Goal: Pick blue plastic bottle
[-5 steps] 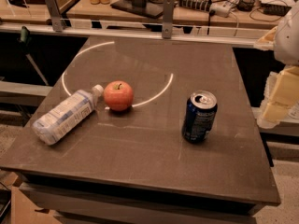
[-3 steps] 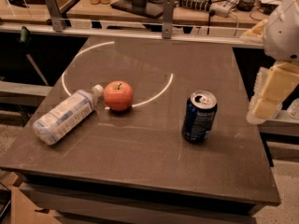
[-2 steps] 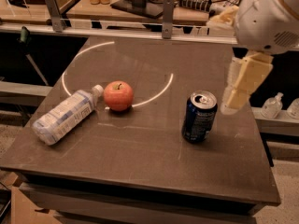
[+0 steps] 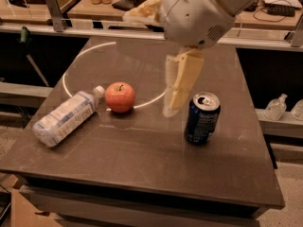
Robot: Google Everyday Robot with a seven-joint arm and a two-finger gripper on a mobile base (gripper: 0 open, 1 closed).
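The blue plastic bottle [image 4: 66,117] is clear with a pale blue-and-white label and a white cap. It lies on its side at the table's left, cap pointing toward the red apple [image 4: 120,97]. My gripper [image 4: 173,108] hangs from the white arm [image 4: 203,8] above the table's middle. It is between the apple and the dark blue soda can [image 4: 202,118], well to the right of the bottle and holding nothing that I can see.
The dark table [image 4: 142,174] has a white arc marked on its top. A rail with metal posts [image 4: 52,4] runs behind it. Small clear bottles [image 4: 277,108] stand on a lower shelf at the right.
The arm has swung in from beyond the table's right edge, leftward over the tabletop, and now hangs just left of the can. Bottle, apple and can have not moved.
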